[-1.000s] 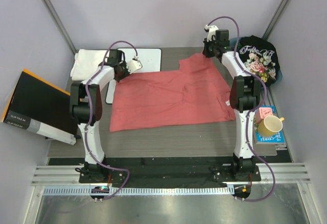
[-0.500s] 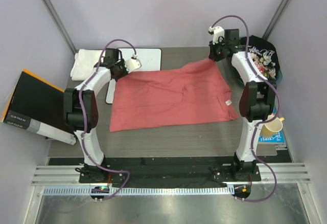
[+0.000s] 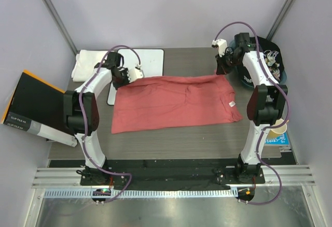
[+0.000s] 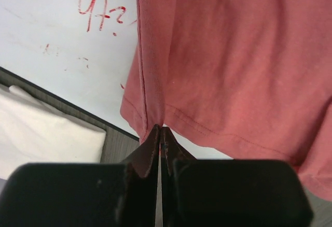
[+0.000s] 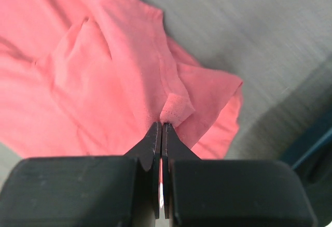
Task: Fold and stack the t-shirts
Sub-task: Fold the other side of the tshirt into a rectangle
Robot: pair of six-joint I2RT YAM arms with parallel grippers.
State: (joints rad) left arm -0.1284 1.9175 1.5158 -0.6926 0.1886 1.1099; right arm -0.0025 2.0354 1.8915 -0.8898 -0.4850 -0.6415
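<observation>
A salmon-red t-shirt (image 3: 174, 102) lies spread across the table's middle, its far edge pulled into a nearly straight line. My left gripper (image 3: 119, 77) is shut on the shirt's far left corner; the left wrist view shows the tips (image 4: 160, 129) pinching the hem of the red cloth (image 4: 233, 71). The right gripper (image 3: 222, 70) is shut on the far right corner, its tips (image 5: 162, 125) nipping a small fold of the red cloth (image 5: 78, 82). A folded white t-shirt (image 3: 88, 64) sits at the back left. A black printed t-shirt (image 3: 274, 64) lies at the back right, mostly behind the right arm.
A whiteboard (image 3: 150, 60) with red marks (image 4: 96, 14) lies under the shirt's far left corner. A black binder (image 3: 33, 108) with an orange edge leans off the table's left side. A yellow mug (image 3: 273, 130) on a blue book (image 3: 280, 138) stands at the right edge.
The right gripper has drawn the shirt's raised far right corner rightward and toward the near side, so the far edge now runs straight. The left gripper has also shifted, but less far.
</observation>
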